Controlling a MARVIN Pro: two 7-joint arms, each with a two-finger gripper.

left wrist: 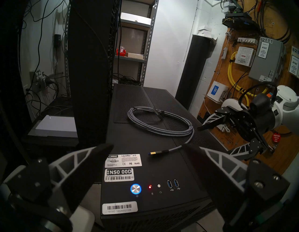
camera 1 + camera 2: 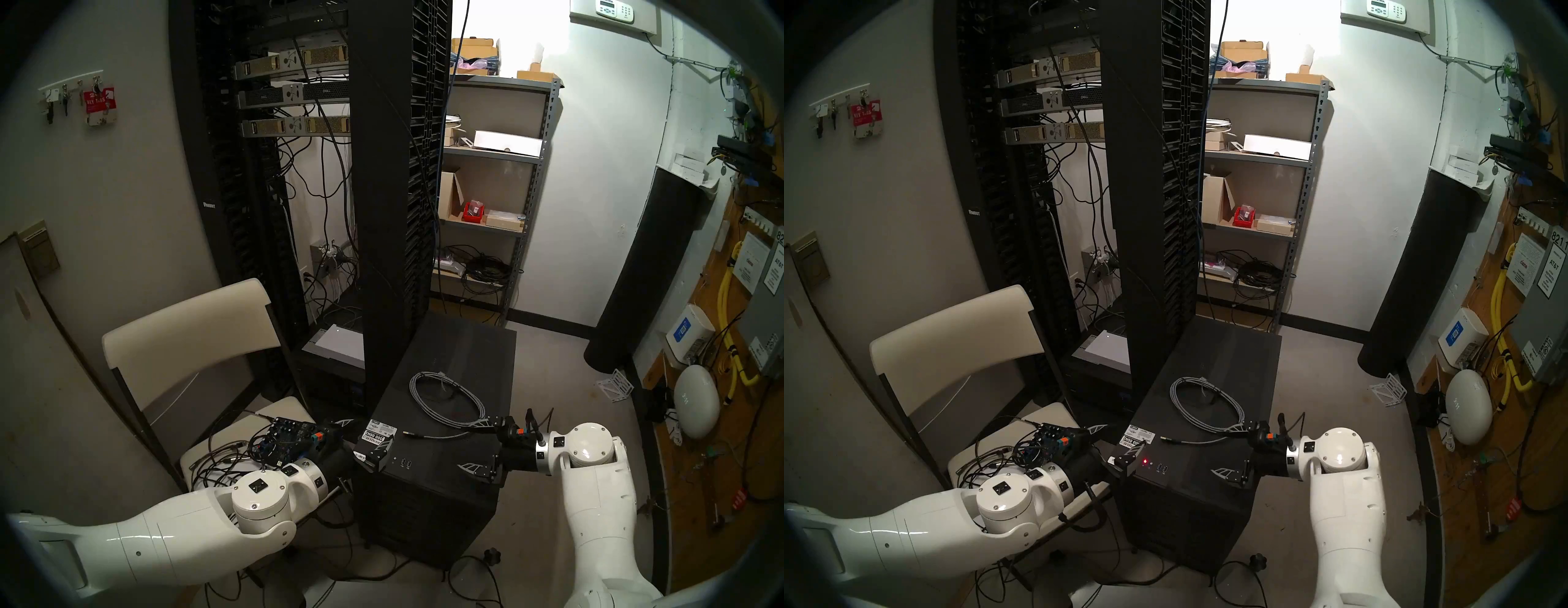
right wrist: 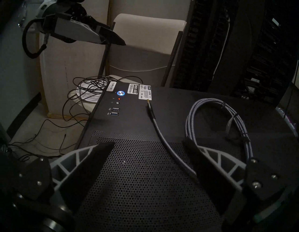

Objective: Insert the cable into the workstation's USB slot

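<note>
so that's one workstation (image 1: 161,170) with two USB slots (image 1: 173,184) and three stickers (image 1: 123,160) near its front edge, one coiled cable (image 1: 160,121), two pincers (image 1: 148,150).

Seen from the right wrist, the right gripper (image 3: 148,144) holds its two fingers wide apart with nothing between them, low over the perforated top of a black computer tower (image 3: 139,175). A grey braided cable (image 3: 163,139) runs up from beside the right-hand finger (image 3: 202,163) to a gold-tipped plug (image 3: 148,101) lying flat ahead. To the gripper's right, the rest of the cable lies coiled. Ahead and slightly left sit two blue USB slots (image 3: 114,111), a red light and a glowing blue power button (image 3: 120,93). Beyond them are white stickers. The left gripper (image 3: 103,36) hangs far ahead, upper left, before a pale chair (image 3: 145,42).
</note>
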